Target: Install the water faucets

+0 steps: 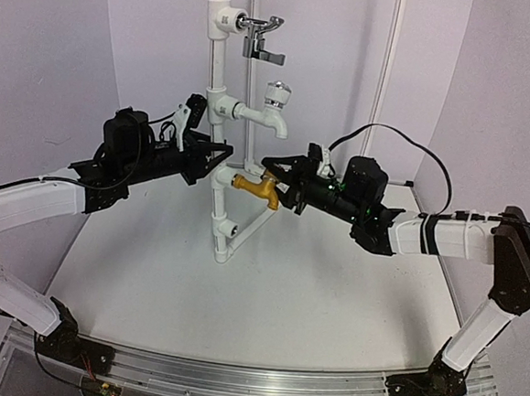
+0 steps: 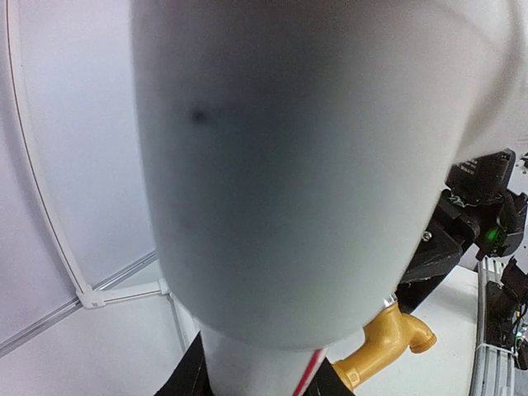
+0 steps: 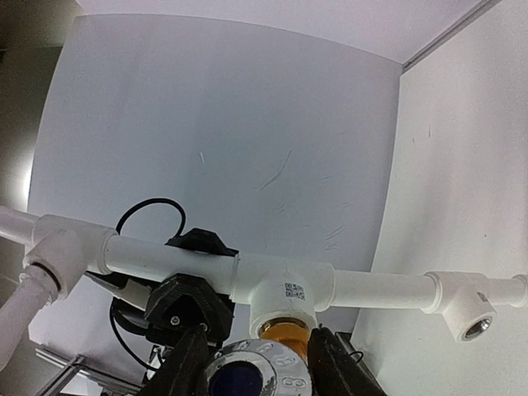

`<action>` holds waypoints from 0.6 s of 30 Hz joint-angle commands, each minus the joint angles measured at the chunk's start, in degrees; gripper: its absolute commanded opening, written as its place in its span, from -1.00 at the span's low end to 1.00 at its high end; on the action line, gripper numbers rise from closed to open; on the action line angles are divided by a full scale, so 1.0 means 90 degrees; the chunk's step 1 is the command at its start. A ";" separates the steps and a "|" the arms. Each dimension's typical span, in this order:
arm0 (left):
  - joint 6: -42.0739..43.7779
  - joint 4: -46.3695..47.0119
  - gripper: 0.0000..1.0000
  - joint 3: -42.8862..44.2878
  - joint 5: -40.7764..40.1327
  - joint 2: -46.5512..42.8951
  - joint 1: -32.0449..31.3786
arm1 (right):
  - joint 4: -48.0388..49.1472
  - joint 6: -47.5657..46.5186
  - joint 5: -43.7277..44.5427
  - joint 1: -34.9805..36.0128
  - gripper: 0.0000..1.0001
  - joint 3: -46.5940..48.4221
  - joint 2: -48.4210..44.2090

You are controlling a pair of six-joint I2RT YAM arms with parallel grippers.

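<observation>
The golden-brass faucet [image 1: 255, 187] sits with its threaded end in a tee [image 3: 285, 290] of the upright white pipe stand [image 1: 219, 204], spout down. My right gripper [image 1: 278, 179] is shut on its round silvery knob [image 3: 257, 373], a finger [image 3: 186, 363] on each side; the brass body [image 3: 285, 333] shows just behind the knob. My left gripper [image 1: 218, 160] is shut on the pipe just above the tee. In the left wrist view the pipe [image 2: 297, 165] fills the frame, black fingers [image 2: 190, 373] flank it, and the faucet [image 2: 389, 341] shows at the lower right.
A white plastic tap [image 1: 274, 109] and a chrome lever tap [image 1: 259, 34] are mounted higher on the same pipe. An open tee socket [image 1: 229, 227] sits lower down, with a diagonal brace to the base. White walls close in behind.
</observation>
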 commanded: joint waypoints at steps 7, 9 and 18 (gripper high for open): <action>-0.1079 -0.1411 -1.00 -0.0267 0.0393 0.0057 0.0081 | -0.2595 -0.2214 0.0574 -0.1091 0.63 0.0679 0.0792; -0.1076 -0.1411 -1.00 -0.0263 0.0375 0.0054 0.0082 | -0.3175 -0.2870 0.0906 -0.1122 0.88 0.0833 0.0435; -0.1086 -0.1411 -1.00 -0.0234 0.0442 0.0097 0.0089 | -0.5920 -0.6622 0.2516 -0.1112 0.97 0.1265 -0.0735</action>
